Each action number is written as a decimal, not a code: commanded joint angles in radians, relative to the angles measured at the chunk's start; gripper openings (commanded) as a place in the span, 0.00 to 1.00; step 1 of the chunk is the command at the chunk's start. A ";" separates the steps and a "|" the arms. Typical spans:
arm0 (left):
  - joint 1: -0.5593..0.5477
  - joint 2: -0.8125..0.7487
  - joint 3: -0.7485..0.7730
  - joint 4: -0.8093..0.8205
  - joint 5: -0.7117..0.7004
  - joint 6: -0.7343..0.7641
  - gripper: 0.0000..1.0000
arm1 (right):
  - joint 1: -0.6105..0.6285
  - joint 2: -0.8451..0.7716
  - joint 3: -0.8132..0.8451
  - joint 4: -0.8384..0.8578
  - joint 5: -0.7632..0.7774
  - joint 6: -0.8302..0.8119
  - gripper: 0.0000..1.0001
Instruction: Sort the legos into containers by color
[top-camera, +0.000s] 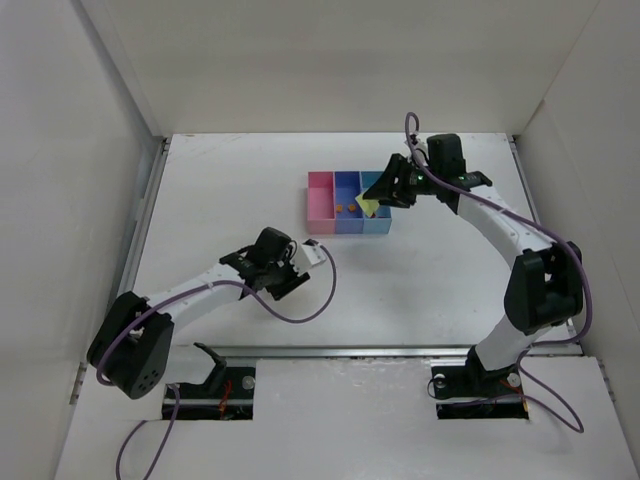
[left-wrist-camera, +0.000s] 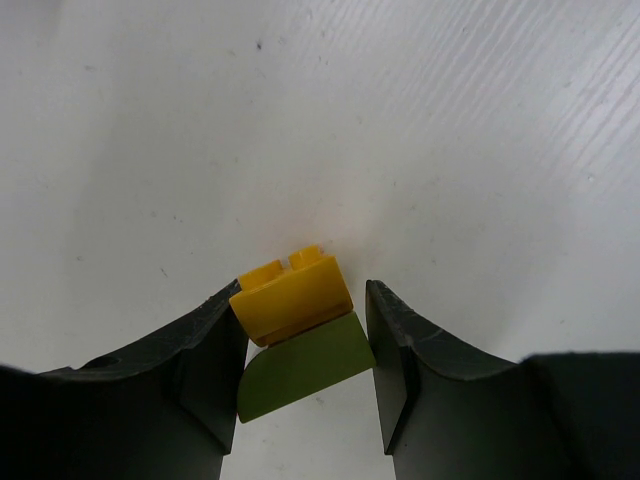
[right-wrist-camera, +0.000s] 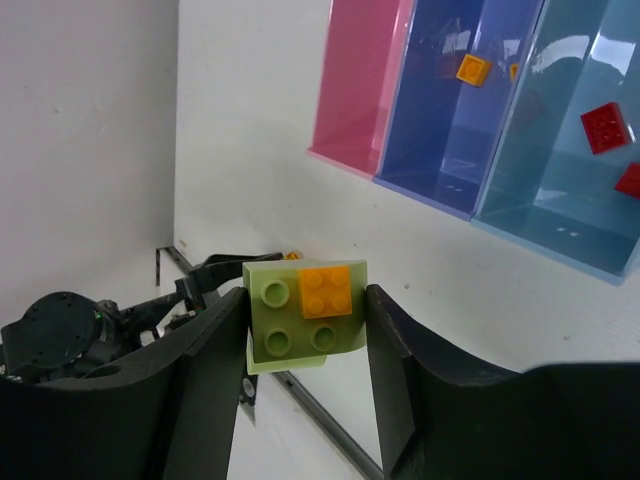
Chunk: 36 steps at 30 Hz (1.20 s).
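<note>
Gripping: left fingers (left-wrist-camera: 200, 370) clench yellow brick (left-wrist-camera: 292, 298) atop lime wedge (left-wrist-camera: 305, 365) | right fingers (right-wrist-camera: 210, 370) clench lime plate (right-wrist-camera: 285, 328) bearing orange brick (right-wrist-camera: 327, 290)

Pink bin (right-wrist-camera: 355, 90), purple-blue bin (right-wrist-camera: 432, 130), light blue bin (right-wrist-camera: 550, 200), red bricks (right-wrist-camera: 605, 127), orange brick (right-wrist-camera: 472, 68).

A white table (top-camera: 420, 290) sits inside white walls (top-camera: 330, 60) (plain panels on three sides); a metal rail (top-camera: 400, 351), possibly a frame edge, lines its near side.
</note>
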 joint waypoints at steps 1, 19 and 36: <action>0.006 -0.025 -0.040 0.097 0.010 0.041 0.20 | 0.010 -0.043 0.046 -0.026 0.029 -0.043 0.00; 0.006 -0.024 -0.032 0.174 0.020 -0.002 0.92 | 0.029 -0.052 0.037 -0.026 0.047 -0.043 0.00; -0.018 0.059 0.544 -0.067 0.296 -0.109 1.00 | 0.156 -0.014 0.066 0.037 0.038 0.019 0.00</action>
